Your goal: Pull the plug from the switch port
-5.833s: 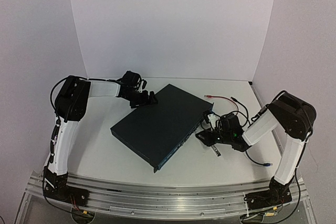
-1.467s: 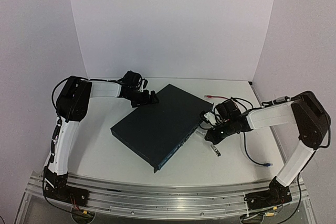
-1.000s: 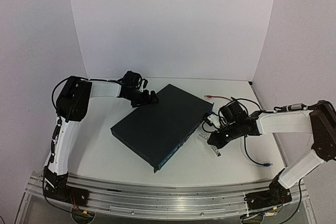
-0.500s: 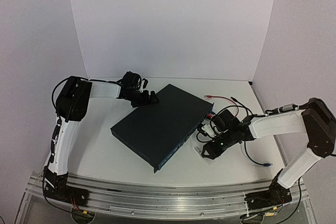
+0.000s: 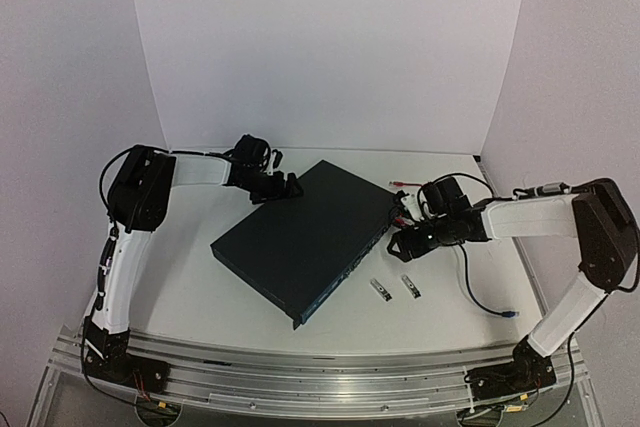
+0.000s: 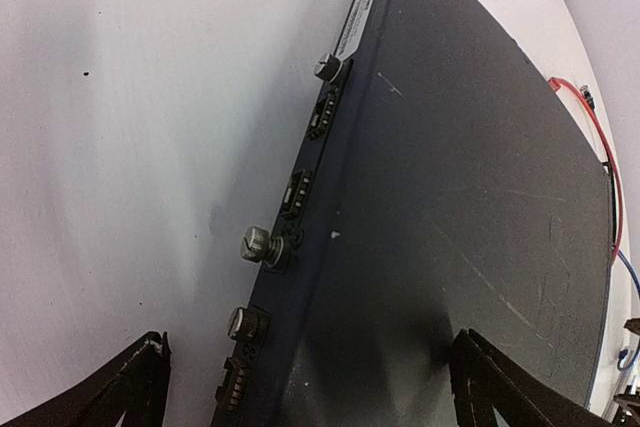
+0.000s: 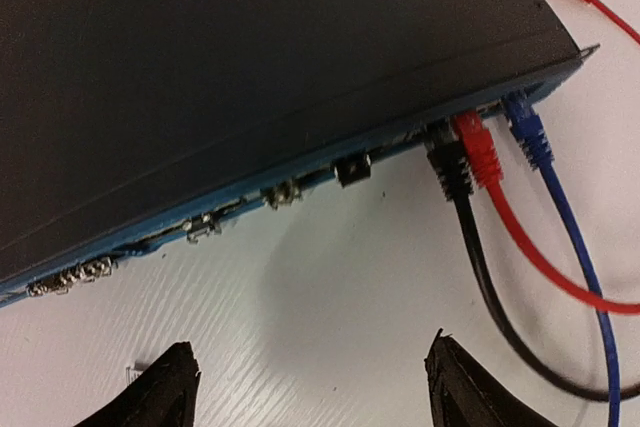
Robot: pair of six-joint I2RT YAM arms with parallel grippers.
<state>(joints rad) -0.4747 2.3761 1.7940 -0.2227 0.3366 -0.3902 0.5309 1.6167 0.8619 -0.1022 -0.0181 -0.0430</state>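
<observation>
Right gripper (image 7: 310, 397) hangs wide open and empty, facing the port edge of the switch (image 5: 300, 237), which lies flat mid-table. A black plug (image 7: 450, 162), a red plug (image 7: 478, 147) and a blue plug (image 7: 525, 127) sit side by side there. Left gripper (image 6: 312, 382), also spread wide, hovers at the switch's back edge.

top view looks down from above and behind; both wrist views closely face opposite edges of the switch (image 5: 300, 237).

White table (image 5: 200, 287), small silver module (image 5: 381, 289) lying on it, second silver module (image 5: 408, 286) just beside, white backdrop (image 5: 320, 47) behind.
</observation>
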